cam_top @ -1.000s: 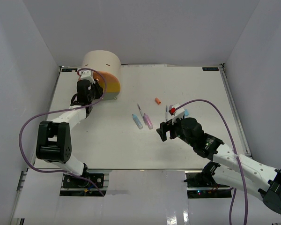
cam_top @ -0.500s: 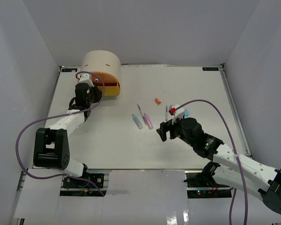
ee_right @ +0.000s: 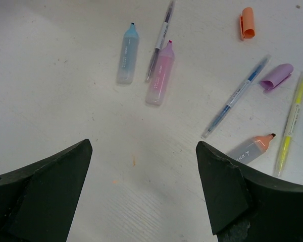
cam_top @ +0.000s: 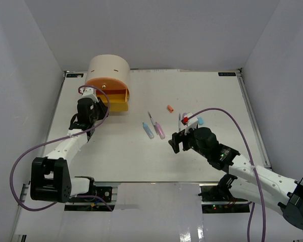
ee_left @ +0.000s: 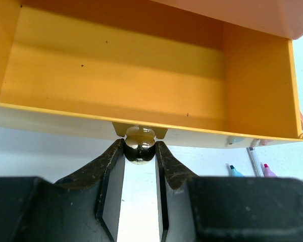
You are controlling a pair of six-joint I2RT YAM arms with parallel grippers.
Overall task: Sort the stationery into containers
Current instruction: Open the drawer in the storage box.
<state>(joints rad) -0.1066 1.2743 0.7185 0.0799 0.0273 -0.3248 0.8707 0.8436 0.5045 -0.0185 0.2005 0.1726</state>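
Your right claw (ee_right: pixel 143 151) hangs with its fingers wide apart, holding nothing, over bare white counter (cam_top: pixel 207 91). The stationery lies just ahead of its tips.

- **Highlighters, three:** a blue highlighter (ee_right: pixel 127 53), a pink highlighter (ee_right: pixel 160 73) and an orange-tipped highlighter (ee_right: pixel 251 147).
- **Thin pens, three:** a dark pen (ee_right: pixel 159 43), a blue pen (ee_right: pixel 236 96) and a yellow pen (ee_right: pixel 291 123).
- **Loose caps, three:** an orange cap (ee_right: pixel 247 22), a purple cap (ee_right: pixel 278 75) and a light blue cap.

All of these sit mid-counter, well apart from its edges.

Farther off on the left, your left claw (ee_left: pixel 139 154) is clamped on the knob (ee_left: pixel 140 143) of the yellow drawer (ee_left: pixel 141 91). That drawer stands pulled out beneath the orange drawer (cam_top: pixel 107 84). The beige cabinet (cam_top: pixel 108 65) sits in the far left corner, near both walls.
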